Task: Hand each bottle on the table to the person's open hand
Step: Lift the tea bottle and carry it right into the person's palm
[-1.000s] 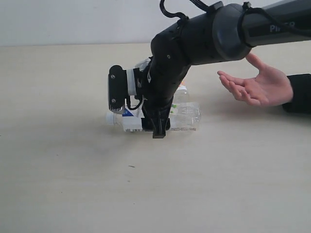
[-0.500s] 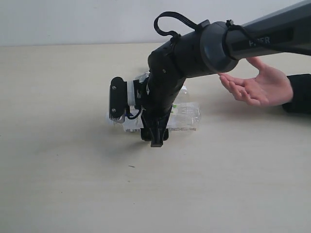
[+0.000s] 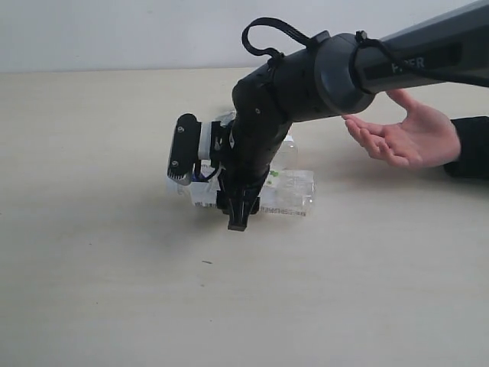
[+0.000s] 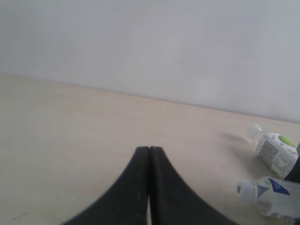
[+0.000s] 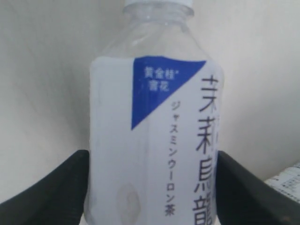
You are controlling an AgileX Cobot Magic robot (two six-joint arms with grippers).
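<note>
My right gripper (image 3: 235,215) reaches across to mid-table (image 3: 92,267) and is shut on a white-capped bottle with a blue triangle on its white label (image 3: 289,193), which lies low over the table. Up close, that bottle (image 5: 154,140) fills the gap and a black finger (image 5: 51,190) presses each side. A second bottle, green-dotted (image 4: 275,151), lies just behind it, mostly hidden by the arm. The person's open hand (image 3: 405,138) waits palm up at the right. My left gripper (image 4: 149,150) is shut on nothing, well away. No pink-labelled bottle shows.
The right arm's black wrist and elbow (image 3: 306,76) hang over the bottles, close to the person's fingertips. A dark sleeve (image 3: 467,149) rests at the right edge. A pale wall (image 3: 114,30) stands behind the table.
The right arm has dropped lower over the bottles and its wrist has turned. The gripped bottle has shifted slightly with the fingers. The hand has stayed still.
</note>
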